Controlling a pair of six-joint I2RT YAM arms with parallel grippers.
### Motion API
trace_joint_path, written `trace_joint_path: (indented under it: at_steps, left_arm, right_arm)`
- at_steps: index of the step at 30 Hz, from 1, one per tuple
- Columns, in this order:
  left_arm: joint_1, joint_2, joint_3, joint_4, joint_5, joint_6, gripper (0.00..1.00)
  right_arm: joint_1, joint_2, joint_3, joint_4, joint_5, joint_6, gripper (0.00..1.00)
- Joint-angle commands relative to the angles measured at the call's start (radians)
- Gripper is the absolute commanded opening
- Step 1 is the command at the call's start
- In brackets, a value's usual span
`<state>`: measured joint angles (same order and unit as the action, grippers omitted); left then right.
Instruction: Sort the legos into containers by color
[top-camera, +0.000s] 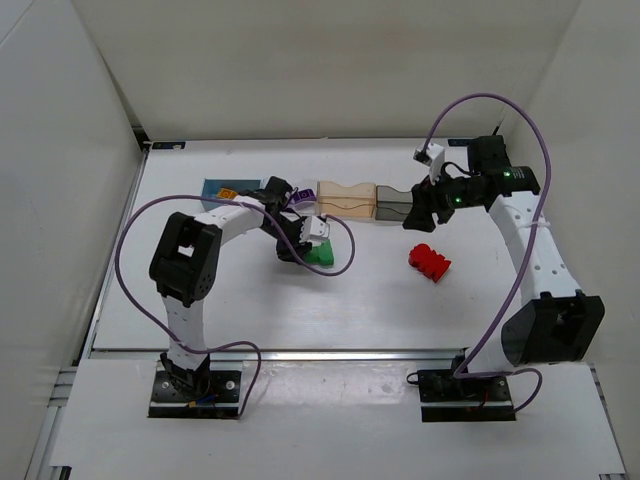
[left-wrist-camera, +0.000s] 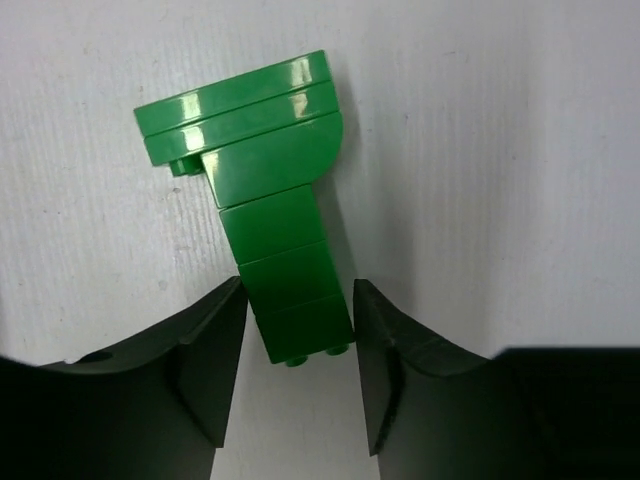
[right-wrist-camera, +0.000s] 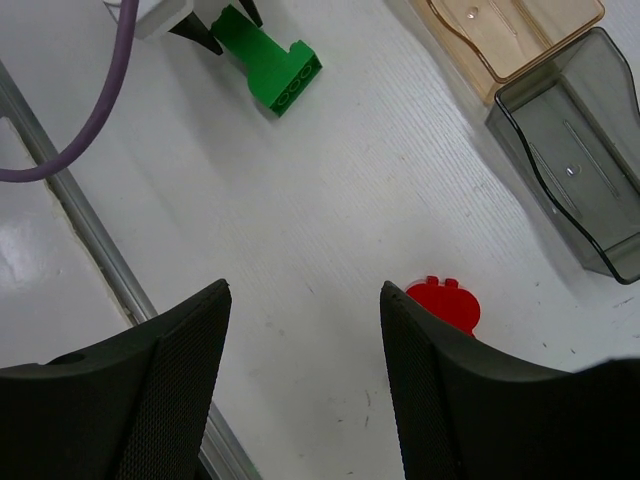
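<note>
Green lego cluster (left-wrist-camera: 275, 230) lies on the white table (left-wrist-camera: 500, 150), its narrow stem between the closing jaws of the left gripper (left-wrist-camera: 297, 292) (right at the end), so grip it, then lift slowly, straight up, toward the containers (top-camera: 350, 200).

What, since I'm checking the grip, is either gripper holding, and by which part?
The left gripper holds nothing yet, but is closing on the green brick at its narrow end; the right gripper holds nothing.

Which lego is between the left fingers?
The green lego, its narrow end between the left fingers; the red lego lies untouched.
</note>
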<state>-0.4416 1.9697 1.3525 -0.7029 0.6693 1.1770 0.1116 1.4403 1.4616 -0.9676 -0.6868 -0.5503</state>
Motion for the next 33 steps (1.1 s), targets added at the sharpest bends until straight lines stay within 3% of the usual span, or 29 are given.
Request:
trace_joint_path:
  at_steps: [1, 10, 17, 23, 33]
  left_arm:
    - [-0.008, 0.003, 0.049, 0.008, -0.017, -0.037, 0.56]
    - [-0.006, -0.031, 0.037, 0.045, -0.054, -0.114, 0.34]
    - [0.01, -0.146, 0.048, 0.106, 0.056, -0.301, 0.33]
    - [0.011, -0.238, 0.086, 0.131, 0.185, -0.471, 0.33]
    - [0.004, -0.311, 0.086, 0.111, 0.25, -0.505, 0.32]
  right_arm:
    - [-0.003, 0.008, 0.003, 0.033, -0.023, 0.018, 0.66]
    - [0.025, 0.025, -0.009, 0.118, -0.055, -0.002, 0.71]
    - [0.095, 0.09, -0.015, 0.211, -0.213, -0.036, 0.76]
    - [0.164, 0.184, 0.04, 0.236, -0.246, -0.079, 0.78]
    - [0.237, 0.288, 0.154, 0.259, -0.275, -0.102, 0.79]
